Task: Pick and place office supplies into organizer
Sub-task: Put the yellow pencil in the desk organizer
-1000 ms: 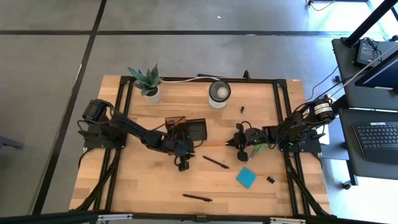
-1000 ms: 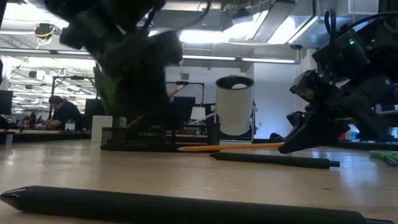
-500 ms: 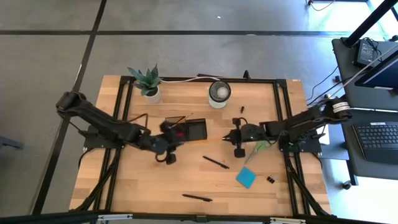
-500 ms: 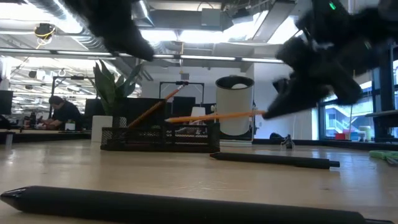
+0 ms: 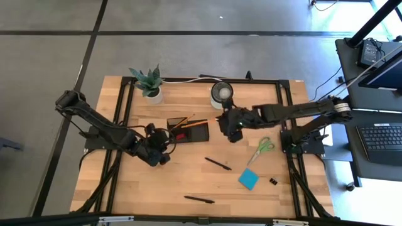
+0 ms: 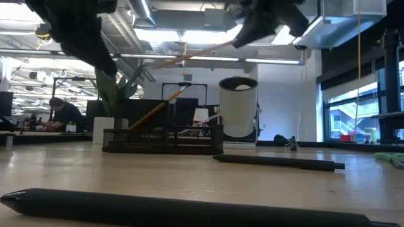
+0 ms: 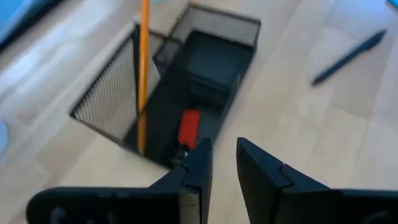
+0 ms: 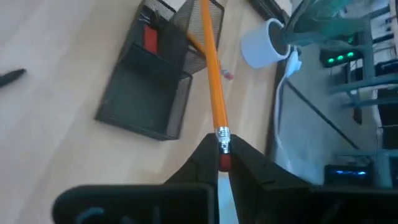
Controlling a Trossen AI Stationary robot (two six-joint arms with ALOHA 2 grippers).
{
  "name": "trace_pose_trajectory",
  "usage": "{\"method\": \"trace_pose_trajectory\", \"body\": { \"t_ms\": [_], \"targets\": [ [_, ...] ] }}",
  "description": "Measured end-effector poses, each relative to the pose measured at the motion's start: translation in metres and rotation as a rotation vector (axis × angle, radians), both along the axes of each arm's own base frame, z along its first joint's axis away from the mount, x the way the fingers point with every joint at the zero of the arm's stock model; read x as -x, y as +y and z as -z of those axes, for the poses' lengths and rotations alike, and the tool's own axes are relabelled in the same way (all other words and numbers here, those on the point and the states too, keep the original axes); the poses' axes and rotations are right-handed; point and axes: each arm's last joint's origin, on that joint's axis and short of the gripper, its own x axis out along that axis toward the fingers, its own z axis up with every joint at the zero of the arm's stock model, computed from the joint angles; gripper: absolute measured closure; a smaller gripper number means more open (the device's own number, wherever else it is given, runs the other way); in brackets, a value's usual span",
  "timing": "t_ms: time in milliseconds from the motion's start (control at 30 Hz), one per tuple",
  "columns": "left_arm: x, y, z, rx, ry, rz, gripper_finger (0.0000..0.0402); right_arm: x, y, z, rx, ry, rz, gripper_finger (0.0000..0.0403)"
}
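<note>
Right end effector pinching orange pencil by its eraser end above organizer; left end effector, slightly spread, at organizer's 8 o'clock, we note

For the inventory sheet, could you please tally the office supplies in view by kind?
Pencils: 2
Pens: 2
Scissors: 1
Sticky pad: 1
Eraser: 1
Clips: 1 in view
Total: 8
</note>
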Motion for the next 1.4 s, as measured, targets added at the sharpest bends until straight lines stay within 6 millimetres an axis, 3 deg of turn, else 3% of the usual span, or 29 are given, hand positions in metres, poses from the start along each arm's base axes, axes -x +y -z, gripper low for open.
{"method": "trace_pose_trajectory", "body": {
  "t_ms": [200,433,667,900,1200,1400],
  "targets": [
    [0.002,-0.002,0.003,0.116,0.054,0.023,0.0336,-0.038,-0.007,-0.012,0.095,0.126,-0.034,0.0381],
    [0.003,-0.002,0.003,0.126,0.065,0.026,0.0336,-0.081,-0.018,0.012,0.203,0.262,-0.061,0.0381],
    [0.004,-0.002,0.004,0.118,0.082,0.025,0.0336,-0.107,-0.026,0.043,0.229,0.321,-0.085,0.0381],
    [0.004,-0.001,0.004,0.114,0.088,0.026,0.0336,-0.121,-0.031,0.06,0.225,0.308,-0.141,0.0381],
    [0.005,-0.001,0.004,0.106,0.097,0.025,0.0336,-0.125,-0.033,0.06,0.209,0.261,-0.149,0.0335],
    [0.005,-0.001,0.004,0.106,0.098,0.024,0.0336,-0.125,-0.033,0.06,0.209,0.262,-0.149,0.0328]
  ]
}}
